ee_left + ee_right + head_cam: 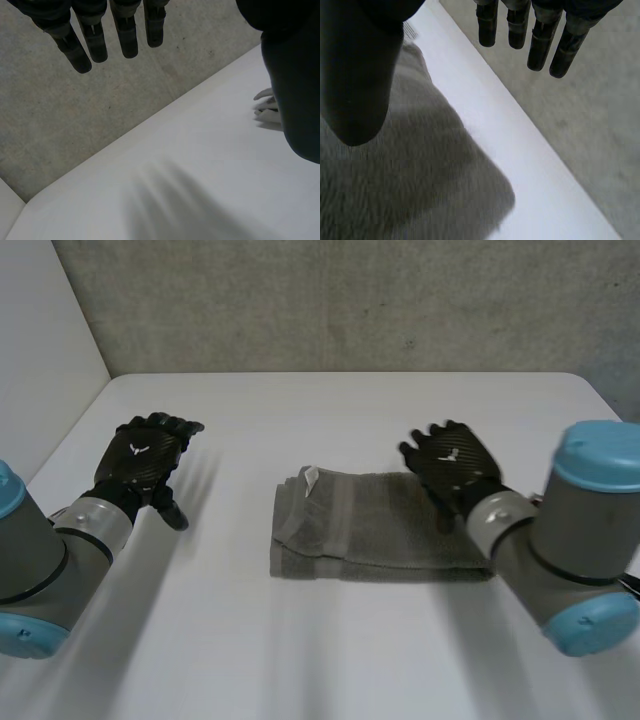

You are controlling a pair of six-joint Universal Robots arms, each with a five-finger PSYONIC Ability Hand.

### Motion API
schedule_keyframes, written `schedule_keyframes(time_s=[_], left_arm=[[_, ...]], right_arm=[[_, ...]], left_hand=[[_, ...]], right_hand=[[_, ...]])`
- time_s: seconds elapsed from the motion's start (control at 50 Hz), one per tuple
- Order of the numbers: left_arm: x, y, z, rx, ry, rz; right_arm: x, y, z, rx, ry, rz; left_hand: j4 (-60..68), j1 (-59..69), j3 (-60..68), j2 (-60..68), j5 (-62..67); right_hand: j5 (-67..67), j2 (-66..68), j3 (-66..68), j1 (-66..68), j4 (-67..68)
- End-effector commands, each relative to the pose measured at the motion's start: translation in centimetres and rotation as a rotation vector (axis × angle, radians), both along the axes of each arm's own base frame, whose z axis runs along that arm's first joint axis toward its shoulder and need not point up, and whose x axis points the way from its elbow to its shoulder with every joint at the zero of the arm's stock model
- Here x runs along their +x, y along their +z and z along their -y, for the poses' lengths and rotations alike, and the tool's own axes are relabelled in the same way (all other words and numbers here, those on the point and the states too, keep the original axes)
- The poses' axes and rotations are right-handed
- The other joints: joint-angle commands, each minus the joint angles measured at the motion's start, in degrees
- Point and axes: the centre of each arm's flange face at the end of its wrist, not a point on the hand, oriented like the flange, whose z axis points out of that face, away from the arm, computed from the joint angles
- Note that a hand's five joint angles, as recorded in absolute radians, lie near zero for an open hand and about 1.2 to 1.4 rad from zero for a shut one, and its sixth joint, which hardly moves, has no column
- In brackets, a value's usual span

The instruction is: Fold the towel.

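**Grey, blue-capped left arm (40,560) and right arm (570,540) over table**

Fingers (517,30) of the black right hand (455,460) are straight and hold nothing. This hand is above the right end of the folded grey terry towel (370,525), which lies in the middle of the white table (330,650). Fingers (127,40) of the black left hand (140,460) are straight too and empty, well apart from the towel.

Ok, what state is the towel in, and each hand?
towel: folded, lying flat on the table.
left hand: open, fingers straight, apart from the towel, holding nothing.
right hand: open, fingers straight, over the towel's end, not gripping it.
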Motion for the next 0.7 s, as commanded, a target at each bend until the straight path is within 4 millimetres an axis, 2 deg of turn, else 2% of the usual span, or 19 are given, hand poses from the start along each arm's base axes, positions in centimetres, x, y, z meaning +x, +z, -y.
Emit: schedule_keyframes(time_s=[0.02, 0.1, 0.16, 0.22, 0.26, 0.3, 0.4, 0.44, 0.46, 0.48, 0.5, 0.54, 0.56, 0.58, 0.6, 0.62, 0.66, 0.68, 0.7], left_arm=[[0.0, -0.2, -0.1, 0.005, -0.002, 0.004], [-0.1, -0.4, -0.1, 0.010, -0.004, 0.008], [-0.1, -0.7, -0.2, 0.020, -0.005, 0.011], [-0.1, -0.7, -0.2, 0.019, -0.006, 0.013], [-0.3, -0.7, -0.4, 0.019, -0.012, 0.013], [-0.3, -0.7, -0.4, 0.019, -0.013, 0.013], [-0.4, -0.6, -0.4, 0.016, -0.013, 0.012], [-0.4, -0.3, -0.3, 0.004, -0.013, 0.010], [-0.4, -0.3, -0.3, 0.004, -0.013, 0.010], [-0.4, 0.1, -0.3, -0.005, -0.012, 0.008], [-0.4, 0.1, -0.3, -0.005, -0.012, 0.008], [-0.5, 0.5, -0.2, -0.020, -0.013, 0.004], [-0.5, 0.5, -0.2, -0.020, -0.013, 0.004], [-0.7, 0.8, -0.2, -0.029, -0.017, 0.002], [-0.8, 1.4, -0.3, -0.046, -0.020, -0.003], [-0.8, 1.4, -0.3, -0.046, -0.020, -0.003], [-0.9, 2.5, -0.3, -0.077, -0.020, -0.017], [-0.9, 2.5, -0.3, -0.077, -0.020, -0.017], [-0.9, 2.9, -0.3, -0.088, -0.020, -0.019]], right_arm=[[-4.8, -3.8, -0.2, 0.152, -0.078, -0.069], [-5.8, -5.2, -0.6, 0.209, -0.064, -0.078], [-6.1, -5.4, -0.4, 0.217, -0.074, -0.080], [-6.2, -5.3, -0.3, 0.213, -0.082, -0.084], [-6.2, -5.2, 0.1, 0.196, -0.088, -0.094], [-6.1, -5.1, 0.3, 0.182, -0.089, -0.104], [-5.9, -3.5, 1.3, 0.101, -0.105, -0.113], [-4.1, -1.4, 1.3, 0.021, -0.060, -0.109], [-4.1, -1.4, 1.3, 0.020, -0.060, -0.109], [-2.2, -0.1, 0.6, -0.030, -0.002, -0.098], [-2.1, -0.1, 0.6, -0.030, -0.001, -0.098], [2.2, 2.0, -1.7, -0.108, 0.129, -0.064], [2.2, 2.0, -1.8, -0.108, 0.130, -0.063], [4.0, 2.5, -2.7, -0.133, 0.182, -0.054], [5.8, 2.3, -3.7, -0.138, 0.238, -0.054], [5.8, 2.3, -3.7, -0.138, 0.239, -0.054], [9.2, 1.1, -5.4, -0.135, 0.346, -0.057], [9.2, 1.1, -5.4, -0.135, 0.346, -0.057], [10.7, 0.6, -6.7, -0.135, 0.402, -0.060]], left_hand=[[-5.0, -5.3, -3.7, -4.7, -12.5], [-4.8, -5.1, -3.6, -4.5, -12.3], [-4.8, -5.1, -3.6, -4.5, -12.3], [-4.8, -5.1, -3.6, -4.5, -12.3], [-5.0, -5.3, -3.7, -4.7, -12.5], [-5.0, -5.3, -3.7, -4.7, -12.5], [-5.0, -5.3, -3.7, -4.7, -12.5], [-5.0, -5.3, -3.7, -4.7, -12.5], [-5.0, -5.3, -3.7, -4.7, -12.5], [-5.0, -5.3, -3.7, -4.7, -12.5], [-5.0, -5.3, -3.7, -4.7, -12.5], [-5.0, -5.3, -3.7, -4.7, -12.5], [-5.0, -5.3, -3.7, -4.7, -12.5], [-5.0, -5.3, -3.7, -4.7, -12.5], [-5.0, -5.3, -3.7, -4.7, -12.5], [-5.0, -5.3, -3.7, -4.7, -12.5], [-5.0, -5.3, -3.7, -4.7, -12.5], [-5.0, -5.3, -3.7, -4.7, -12.5], [-5.0, -5.3, -3.7, -4.7, -12.5]], right_hand=[[11.5, 10.4, 10.5, 11.5, 9.9], [23.6, 22.5, 22.6, 23.6, 22.0], [34.7, 33.6, 33.7, 34.7, 33.1], [39.1, 38.0, 38.1, 39.1, 37.5], [60.0, 58.9, 59.0, 60.0, 58.4], [66.7, 65.6, 65.7, 66.7, 65.1], [66.8, 65.7, 65.8, 66.8, 65.2], [66.8, 65.7, 65.8, 66.8, 65.2], [66.8, 65.7, 65.8, 66.8, 65.2], [66.8, 65.7, 65.8, 66.8, 65.2], [66.8, 65.7, 65.8, 66.8, 65.2], [66.8, 65.7, 65.8, 66.8, 65.2], [66.8, 65.7, 65.8, 66.8, 65.2], [66.8, 65.7, 65.8, 66.8, 65.2], [66.8, 65.7, 65.8, 66.8, 65.2], [66.8, 65.7, 65.8, 66.8, 65.2], [66.8, 65.7, 65.8, 66.8, 65.2], [66.8, 65.7, 65.8, 66.8, 65.2], [66.8, 65.7, 65.8, 66.8, 65.2]])
